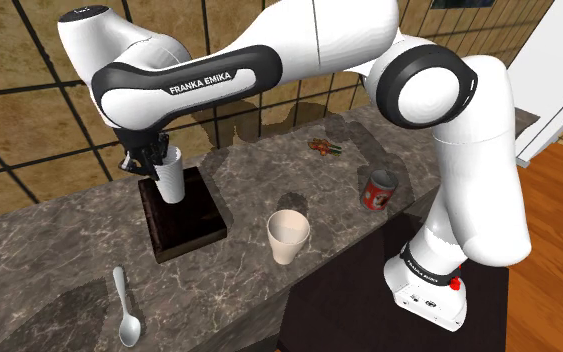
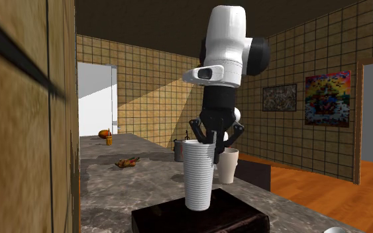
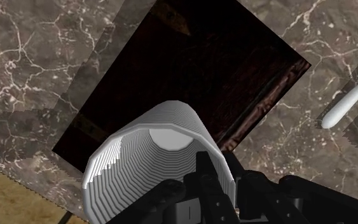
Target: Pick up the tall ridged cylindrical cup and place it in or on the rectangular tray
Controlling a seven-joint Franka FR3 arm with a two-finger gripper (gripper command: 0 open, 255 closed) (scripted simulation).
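Observation:
The tall white ridged cup (image 1: 172, 178) stands upright over the dark rectangular tray (image 1: 187, 228), with its base at the tray's surface; whether it touches I cannot tell. My black gripper (image 1: 157, 156) comes down from above and is shut on the cup's rim. From the second exterior view the cup (image 2: 198, 175) rises from the tray (image 2: 208, 218), and the gripper (image 2: 213, 140) clasps its top edge. In the wrist view I look into the cup (image 3: 133, 153), with the gripper (image 3: 196, 188) pinching its wall and the tray (image 3: 190, 70) beneath.
On the marbled counter (image 1: 59, 250) a smooth pale cup (image 1: 288, 236) stands to the shoulder view's right of the tray. A red can (image 1: 378, 189) is farther right, a spoon (image 1: 125, 305) lies near the front edge, and a small brown item (image 1: 322, 148) sits by the tiled wall.

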